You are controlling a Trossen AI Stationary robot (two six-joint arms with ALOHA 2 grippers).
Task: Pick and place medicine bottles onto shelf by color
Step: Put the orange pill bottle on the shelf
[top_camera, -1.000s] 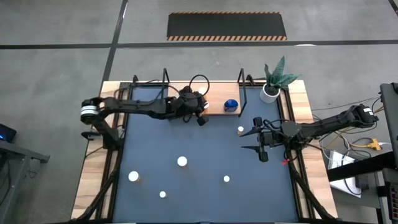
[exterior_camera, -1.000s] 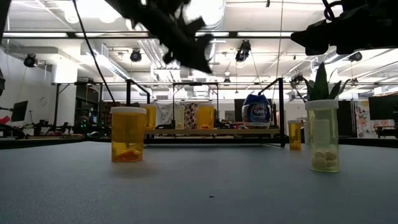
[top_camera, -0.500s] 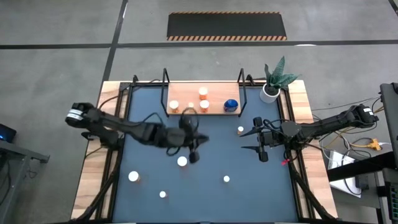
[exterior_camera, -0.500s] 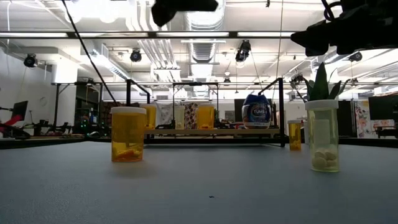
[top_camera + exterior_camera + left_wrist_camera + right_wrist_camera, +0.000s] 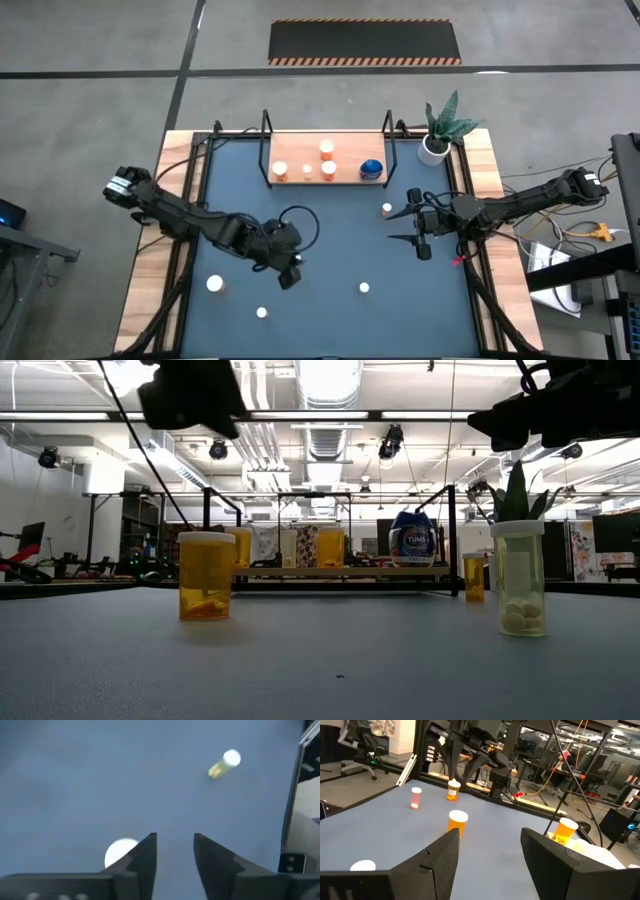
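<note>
Five bottles loose on the table (image 5: 330, 225), the rest already up on the shelf (image 5: 348, 179): orange ones grouped toward one end, a blue one (image 5: 371, 169) at the other.

Left hand (image 5: 288, 272) well above mid-table, fingers parted with nothing between them. Seen from its wrist: a white-capped bottle (image 5: 120, 854) just outside one finger, not in the gap.

Main risk, as judged from that offset: dropping straight down would plant a finger on the cap or shove the bottle sideways. Likely result a tipped bottle, rolling across the table and out of easy reach. Needs a sideways shift first, to bring the cap between the fingers.

Second risk: gap looks narrow against the cap. Closing in without widening could clip the rim and knock it over.

Later risk at the shelf: crowded orange end, so a careless set-down could topple neighbours. Also worth steering clear of the black wire frame, and of the blue end, to avoid a colour mix-up.

Right hand (image 5: 420, 238) waiting on its own side, open and empty, near another bottle (image 5: 386, 209); little threat unless swung.
</note>
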